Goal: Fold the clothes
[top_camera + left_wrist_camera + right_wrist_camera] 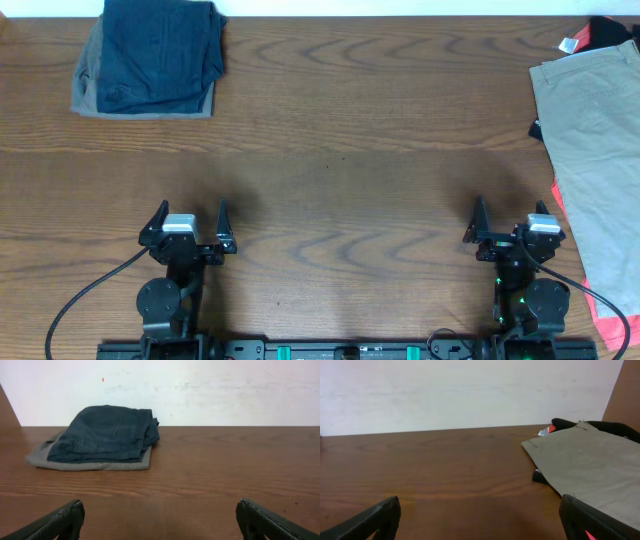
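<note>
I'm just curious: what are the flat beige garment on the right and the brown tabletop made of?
The beige garment looks like matte woven cloth, perhaps cotton: it lies flat, with faint seam lines. The brown tabletop shows swirling wood grain with a faint sheen; whether it is solid wood or printed laminate, I cannot tell.

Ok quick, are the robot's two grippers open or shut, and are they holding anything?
Left gripper: open, holding nothing.
Right gripper: open, holding nothing.
</note>
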### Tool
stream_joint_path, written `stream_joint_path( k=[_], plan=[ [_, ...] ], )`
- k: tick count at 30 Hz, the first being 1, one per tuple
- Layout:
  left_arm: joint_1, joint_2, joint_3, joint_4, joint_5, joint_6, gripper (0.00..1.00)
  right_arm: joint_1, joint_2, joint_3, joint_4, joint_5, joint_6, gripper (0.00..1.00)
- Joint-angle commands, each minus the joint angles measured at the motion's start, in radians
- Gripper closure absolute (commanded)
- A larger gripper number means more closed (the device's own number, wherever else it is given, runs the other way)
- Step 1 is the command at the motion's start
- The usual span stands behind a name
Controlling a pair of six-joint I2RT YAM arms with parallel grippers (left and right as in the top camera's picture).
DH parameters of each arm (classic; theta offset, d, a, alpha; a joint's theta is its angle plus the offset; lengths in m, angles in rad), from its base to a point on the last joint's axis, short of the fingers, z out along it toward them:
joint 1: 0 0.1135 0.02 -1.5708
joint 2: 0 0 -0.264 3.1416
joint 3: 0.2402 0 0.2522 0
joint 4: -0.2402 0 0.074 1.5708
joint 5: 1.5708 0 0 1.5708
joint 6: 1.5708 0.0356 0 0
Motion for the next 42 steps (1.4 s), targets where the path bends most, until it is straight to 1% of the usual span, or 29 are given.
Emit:
stream_joint_path(
  k=[1, 18, 20, 22, 23, 24, 27, 28, 29, 31, 34, 39, 40, 42],
  plan=[
    [0.005, -0.007, -0.014, -0.037, 0.014, 0.006, 0.02, -0.004, -0.005, -0.001, -0.003, 0.011, -0.012, 0.01],
    [0.005, -0.007, -0.014, -0.038, 0.014, 0.006, 0.02, -0.004, -0.005, -0.001, -0.003, 0.011, -0.012, 0.01],
    [0.005, -0.007, -0.014, -0.037, 0.014, 0.006, 0.02, -0.004, -0.005, -0.001, 0.009, -0.002, 0.01, 0.01],
    [0.005, -0.007, -0.014, -0.038, 0.014, 0.006, 0.02, -0.004, -0.005, -0.001, 0.032, -0.045, 0.076, 0.01],
    [0.005, -0.007, -0.014, -0.037, 0.014, 0.006, 0.02, -0.004, -0.005, -0.001, 0.041, -0.092, 0.148, 0.01],
    [0.005, -0.007, -0.014, -0.037, 0.014, 0.006, 0.02, -0.004, -0.005, -0.001, 0.047, -0.151, 0.23, 0.01],
    [0.005, -0.007, -0.014, -0.038, 0.014, 0.006, 0.02, -0.004, -0.005, -0.001, 0.028, -0.455, 0.565, 0.0],
    [0.005, -0.007, -0.014, -0.037, 0.014, 0.006, 0.02, -0.004, -0.005, -0.001, 0.025, -0.507, 0.637, 0.01],
    [0.005, -0.007, -0.014, -0.037, 0.014, 0.006, 0.02, -0.004, -0.005, -0.001, 0.028, -0.514, 0.702, 0.01],
    [0.005, -0.007, -0.014, -0.038, 0.014, 0.006, 0.02, -0.004, -0.005, -0.001, 0.023, -0.518, 0.782, 0.01],
    [0.005, -0.007, -0.014, -0.038, 0.014, 0.006, 0.02, -0.004, -0.005, -0.001, 0.094, -0.552, 0.804, 0.01],
    [0.005, -0.007, -0.014, -0.038, 0.014, 0.006, 0.02, -0.004, -0.005, 0.005, 0.435, -0.587, 0.759, 0.01],
    [0.005, -0.007, -0.014, -0.038, 0.014, 0.006, 0.02, -0.004, -0.005, 0.019, 0.476, -0.581, 0.738, 0.01],
    [0.005, -0.007, -0.014, -0.037, 0.014, 0.006, 0.02, -0.004, -0.001, 0.072, 0.457, -0.556, 0.691, 0.01]
  ],
)
